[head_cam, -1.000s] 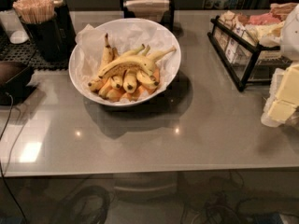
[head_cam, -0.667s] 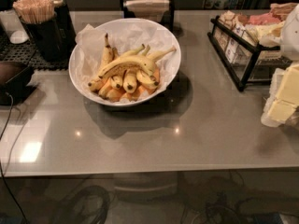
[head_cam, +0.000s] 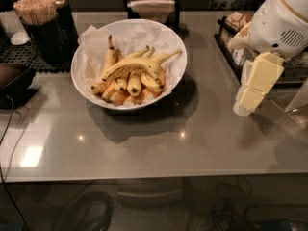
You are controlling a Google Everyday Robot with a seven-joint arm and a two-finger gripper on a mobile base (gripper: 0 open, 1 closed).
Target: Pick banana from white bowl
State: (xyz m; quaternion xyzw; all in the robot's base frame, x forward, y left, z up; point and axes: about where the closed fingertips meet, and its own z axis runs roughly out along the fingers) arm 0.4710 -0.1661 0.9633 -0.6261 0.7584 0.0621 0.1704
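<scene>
The white bowl point(head_cam: 82, 76) stands on the grey counter, left of centre, lined with crinkled white paper. It holds a bunch of several yellow bananas point(head_cam: 132, 66) with brown spots, stems pointing up and to the right. One long banana lies curved across the top of the others. My gripper point(head_cam: 246, 104), pale yellow below a white arm housing point(head_cam: 279, 23), hangs over the counter to the right of the bowl, about a bowl's width from the bananas. It holds nothing.
A black wire rack point(head_cam: 230, 42) with packets stands behind the gripper at the right. A dark holder of wooden stir sticks point(head_cam: 36, 11) stands at the back left on a black mat. A napkin holder point(head_cam: 151, 1) is behind the bowl. A dark object point(head_cam: 12, 81) and cable lie at the left edge.
My gripper and arm have moved left from the right edge, further into view and closer to the bowl. The bowl and bananas have not moved.
</scene>
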